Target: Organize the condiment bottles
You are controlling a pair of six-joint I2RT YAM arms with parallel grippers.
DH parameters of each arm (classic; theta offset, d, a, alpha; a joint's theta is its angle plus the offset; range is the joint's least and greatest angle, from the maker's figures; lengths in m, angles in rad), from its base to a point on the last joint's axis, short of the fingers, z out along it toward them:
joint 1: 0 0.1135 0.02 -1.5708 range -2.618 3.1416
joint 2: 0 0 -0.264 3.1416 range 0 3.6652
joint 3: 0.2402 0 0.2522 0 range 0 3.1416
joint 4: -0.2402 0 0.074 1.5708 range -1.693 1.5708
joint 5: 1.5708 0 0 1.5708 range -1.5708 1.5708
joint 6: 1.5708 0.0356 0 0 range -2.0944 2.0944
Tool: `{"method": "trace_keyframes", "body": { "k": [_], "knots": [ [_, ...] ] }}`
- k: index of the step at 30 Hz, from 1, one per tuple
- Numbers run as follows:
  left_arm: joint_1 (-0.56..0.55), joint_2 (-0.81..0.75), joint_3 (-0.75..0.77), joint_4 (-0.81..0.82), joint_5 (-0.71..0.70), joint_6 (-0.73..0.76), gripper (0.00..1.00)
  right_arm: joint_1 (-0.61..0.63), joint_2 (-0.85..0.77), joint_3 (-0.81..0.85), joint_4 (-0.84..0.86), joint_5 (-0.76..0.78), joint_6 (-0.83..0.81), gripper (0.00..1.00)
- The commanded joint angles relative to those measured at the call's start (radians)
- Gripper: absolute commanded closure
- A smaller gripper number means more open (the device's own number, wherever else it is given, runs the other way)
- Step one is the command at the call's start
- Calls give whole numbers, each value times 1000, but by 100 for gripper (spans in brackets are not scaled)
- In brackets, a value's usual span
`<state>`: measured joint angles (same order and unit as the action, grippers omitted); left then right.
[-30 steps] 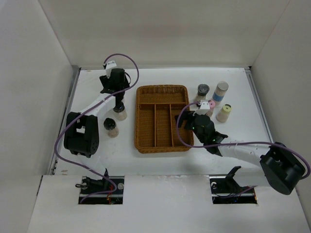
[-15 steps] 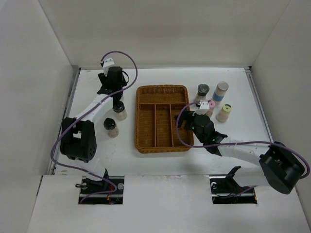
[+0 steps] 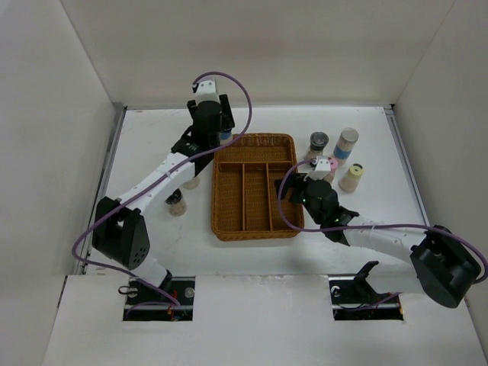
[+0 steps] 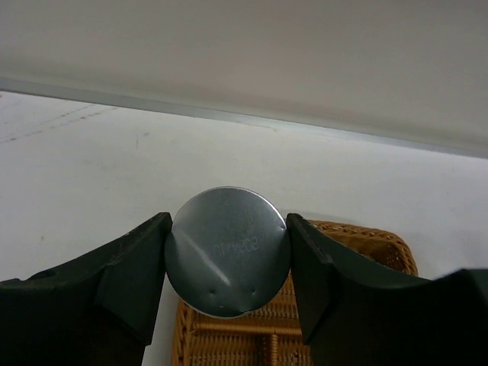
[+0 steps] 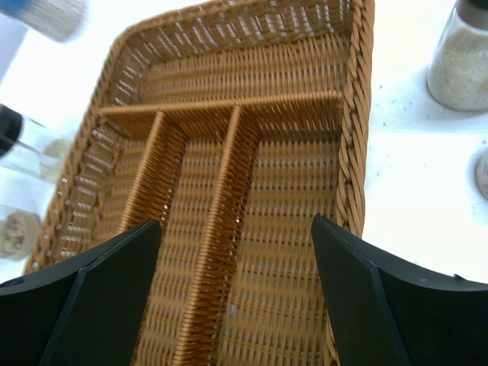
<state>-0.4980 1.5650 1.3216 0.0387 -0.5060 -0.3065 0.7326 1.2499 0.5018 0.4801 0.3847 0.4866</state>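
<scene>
Over the wicker tray's (image 3: 253, 138) far left corner, my left gripper (image 4: 229, 232) clenches the silver-capped bottle (image 4: 227, 263); next I'd lower it upright into a compartment. My right gripper (image 5: 234, 223) hangs spread wide, empty, above the tray.

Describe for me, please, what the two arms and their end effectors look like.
Both the left arm and right arm have white tubular links joined by chunky black joint housings. A purple cable loops loosely along each, with a small white block near the wrist. The left end effector and right end effector each have two broad, matte black fingers.
</scene>
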Motion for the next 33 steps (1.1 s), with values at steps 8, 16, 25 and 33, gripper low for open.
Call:
{"method": "trace_keyframes", "body": {
  "k": [8,16,25,33],
  "knots": [
    [-29,150,103,141,63,14,69,-20,-60,-2,48,13,15,14],
    [-33,220,67,150,58,7,65,-16,-75,-5,46,14,9,13],
    [-49,247,-10,185,12,10,49,-26,-61,-2,41,13,15,13],
    [-46,237,-42,201,12,3,27,-29,-67,-3,38,16,9,12]
  ]
}}
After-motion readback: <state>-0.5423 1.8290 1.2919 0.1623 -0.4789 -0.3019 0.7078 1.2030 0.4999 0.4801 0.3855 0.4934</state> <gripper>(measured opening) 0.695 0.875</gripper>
